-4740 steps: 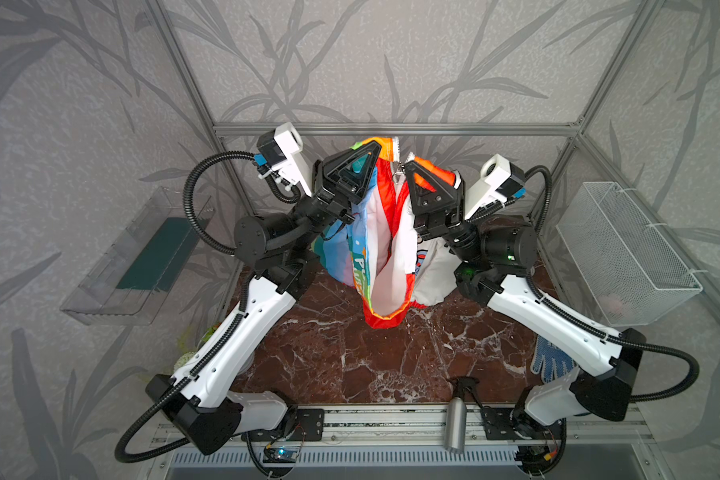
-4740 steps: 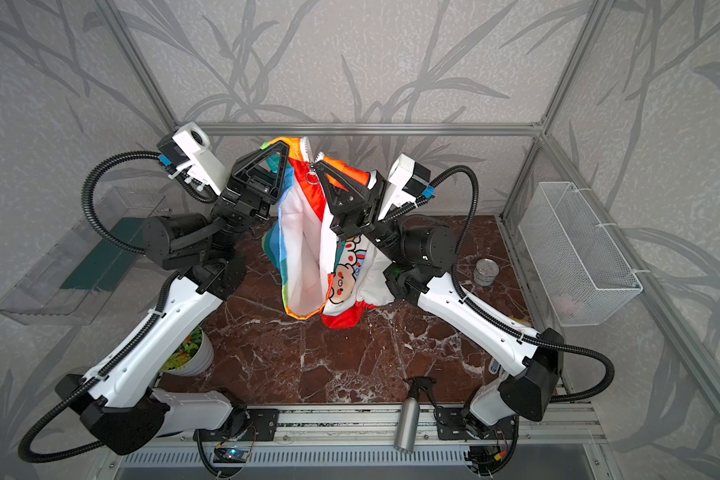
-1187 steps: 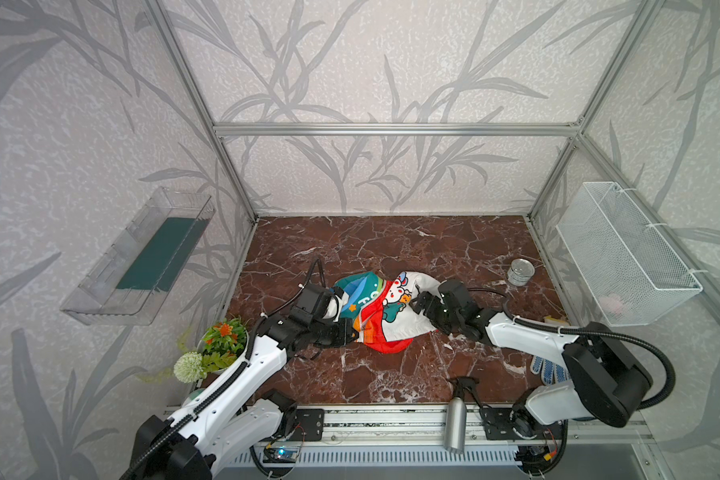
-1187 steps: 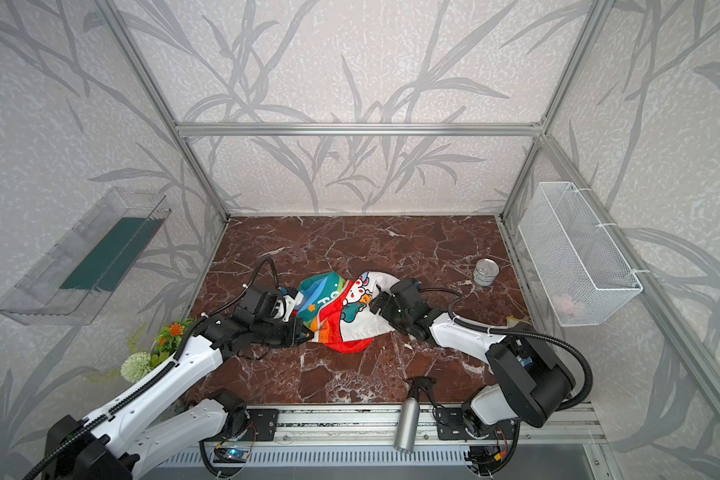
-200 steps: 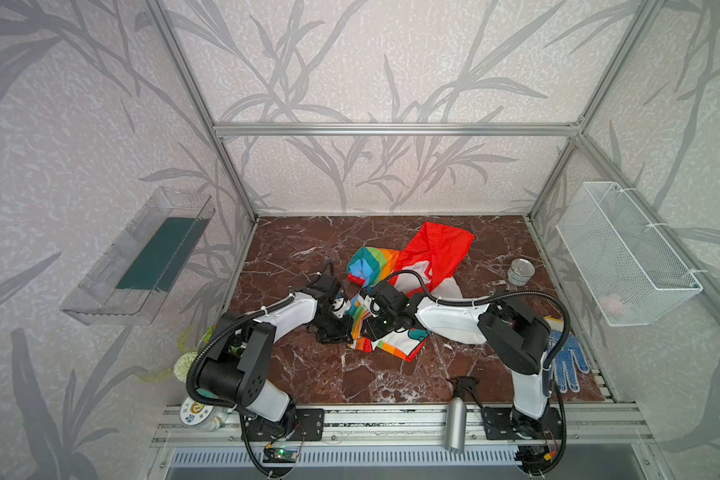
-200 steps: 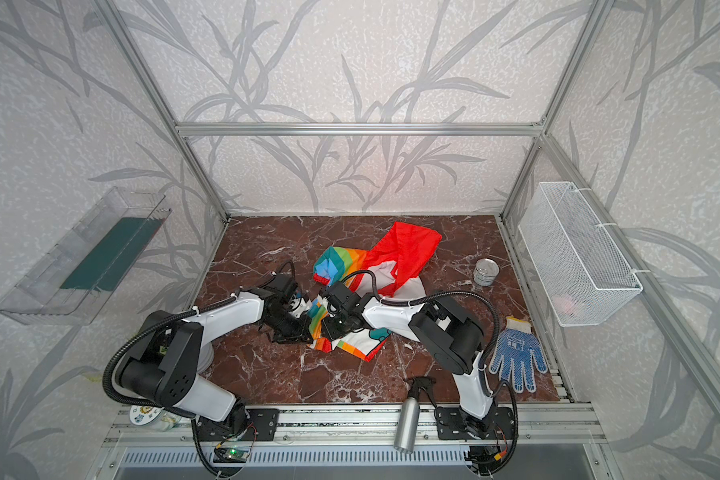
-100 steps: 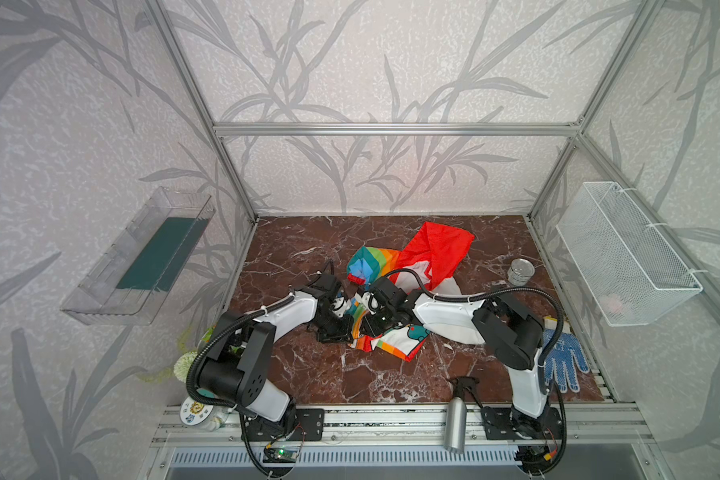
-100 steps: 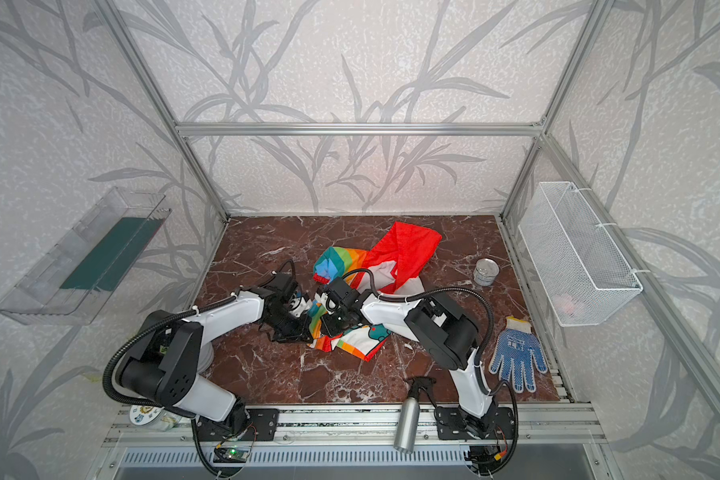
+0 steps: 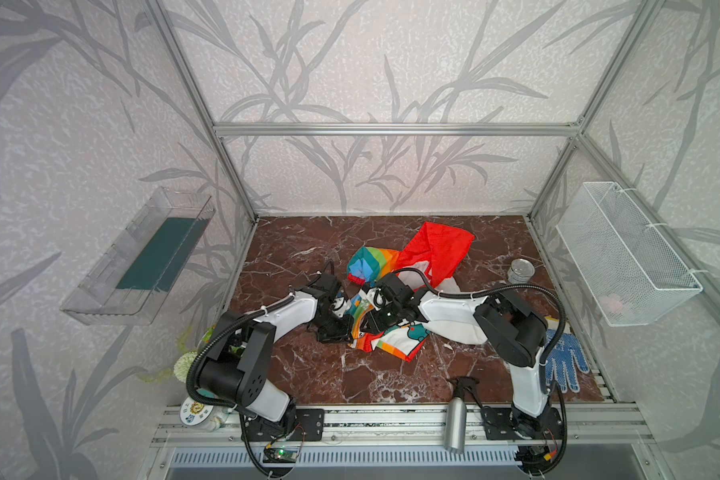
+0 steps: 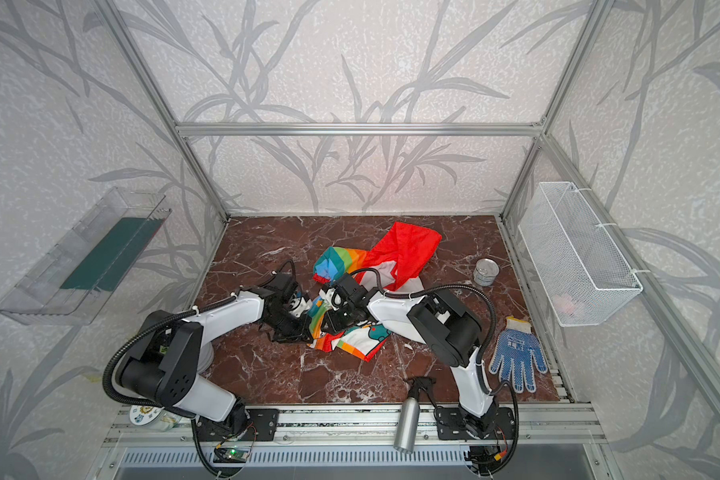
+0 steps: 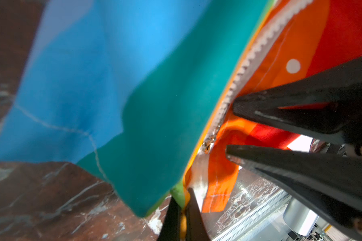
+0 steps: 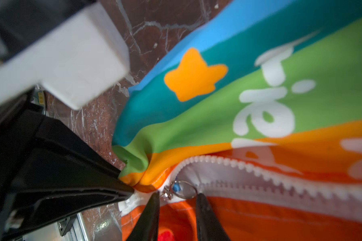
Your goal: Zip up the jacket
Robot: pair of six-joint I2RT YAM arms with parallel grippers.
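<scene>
Two black claws meet nose to nose over the small rainbow-striped child's jacket [image 9: 398, 343], which lies crumpled in the middle of the brown marble tabletop [image 9: 300, 374], its red hood [image 10: 404, 245] spread toward the tabletop's far edge. Left gripper [image 11: 179, 217] is pressed tight, pinching the jacket's green-and-orange bottom corner right at the foot of the white zipper teeth [image 12: 259, 173]. Right gripper [image 12: 177, 201] has its jaws spread a little, one tip on either side of the small silver zipper pull ring [image 12: 184, 188], not clamped on it. Beyond the ring the two tooth rows lie apart, unjoined.
</scene>
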